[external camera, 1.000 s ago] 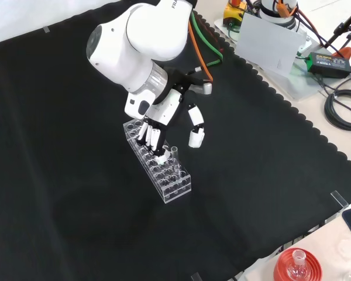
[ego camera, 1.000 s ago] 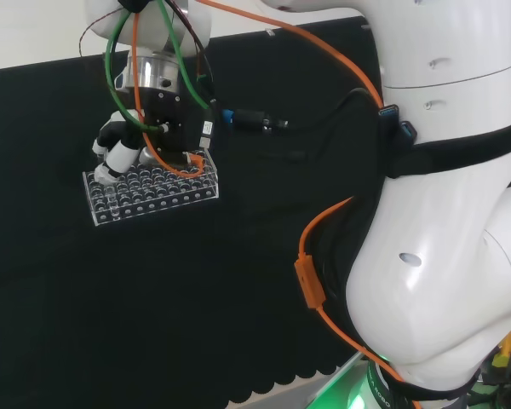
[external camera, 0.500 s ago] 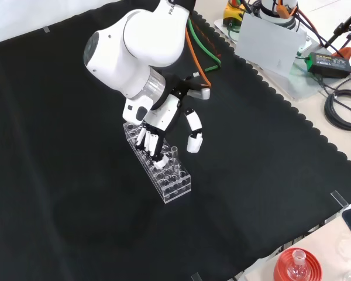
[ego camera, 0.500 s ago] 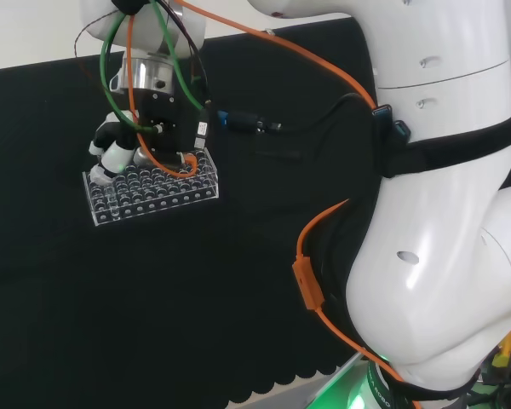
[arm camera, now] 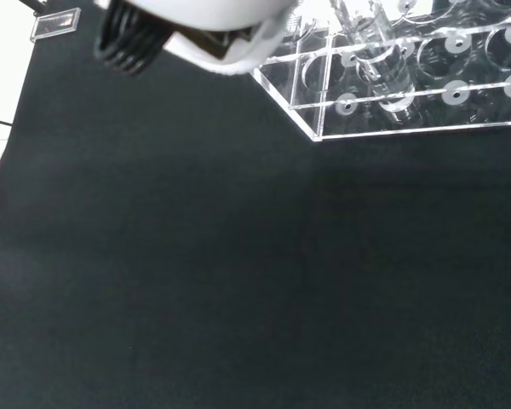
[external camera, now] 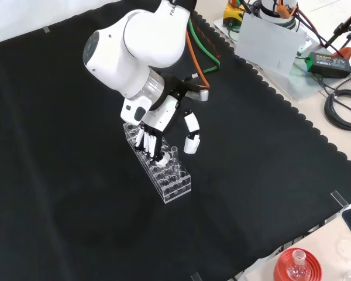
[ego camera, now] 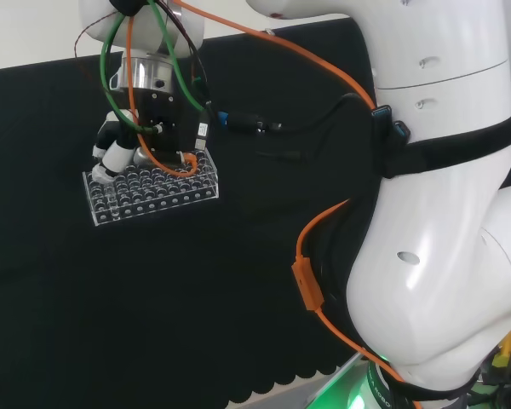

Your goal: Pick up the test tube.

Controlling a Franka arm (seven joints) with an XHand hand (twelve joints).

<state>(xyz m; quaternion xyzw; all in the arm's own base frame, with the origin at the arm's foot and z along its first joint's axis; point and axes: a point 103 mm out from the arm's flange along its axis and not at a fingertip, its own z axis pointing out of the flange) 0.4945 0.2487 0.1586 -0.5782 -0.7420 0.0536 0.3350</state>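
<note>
A clear test tube [external camera: 171,153] stands upright in a clear plastic rack [external camera: 174,186] on the black cloth. The hand [external camera: 159,122] hangs over the rack's far half, with its fingers [external camera: 146,140] pointing down at the holes beside the tube. Its thumb [external camera: 191,141] is spread to the tube's other side, apart from it, so the hand is open with the tube between fingers and thumb. From the head view the hand [ego camera: 117,152] covers the far left part of the rack [ego camera: 153,194]. The wrist view has the rack's corner [arm camera: 324,111] and the tube [arm camera: 381,75] close by.
Black cloth lies all round the rack. In the front view a red ribbed stand with a flask [external camera: 297,266] sits off the cloth at the bottom right, and cables and a white sheet [external camera: 269,44] lie beyond the scalloped edge at the upper right.
The hand has shifted slightly left in the front view. Its thumb has come nearer the tube. The rack and tube have not moved.
</note>
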